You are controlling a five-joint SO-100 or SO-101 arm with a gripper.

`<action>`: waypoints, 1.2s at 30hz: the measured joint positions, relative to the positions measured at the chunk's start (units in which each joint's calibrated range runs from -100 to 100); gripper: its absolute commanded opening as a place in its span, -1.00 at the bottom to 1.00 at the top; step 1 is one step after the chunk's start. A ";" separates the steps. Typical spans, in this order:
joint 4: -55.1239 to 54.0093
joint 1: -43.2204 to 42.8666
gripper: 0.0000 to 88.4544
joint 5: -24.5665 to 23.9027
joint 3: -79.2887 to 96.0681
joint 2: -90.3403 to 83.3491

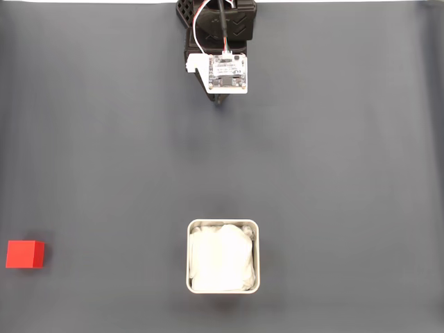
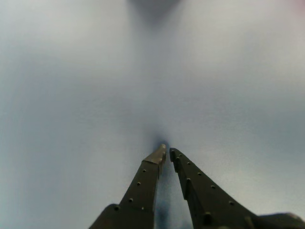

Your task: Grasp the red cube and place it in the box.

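Nothing is done yet: the red cube (image 1: 25,254) sits at the lower left of the fixed view, well apart from the box (image 1: 223,256) at lower centre, while the fingers (image 2: 167,151), nearly closed and empty, hang at the top over bare table (image 1: 347,139).

text: none legible | white board (image 1: 227,73) on arm: markings too small to read

Nearly closed hand (image 2: 167,151) over grey table (image 2: 71,95)
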 measured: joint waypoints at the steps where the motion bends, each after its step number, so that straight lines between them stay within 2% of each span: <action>1: 0.00 0.00 -1.00 0.00 0.00 0.00; 19: -0.72 0.00 -1.00 0.00 0.00 0.00; 25: -14.56 -0.22 -1.00 -0.39 -2.71 2.08; 29: -22.12 -1.34 -1.00 -0.44 -11.39 8.16; 36: -23.55 -2.15 -1.00 -0.83 -36.08 22.84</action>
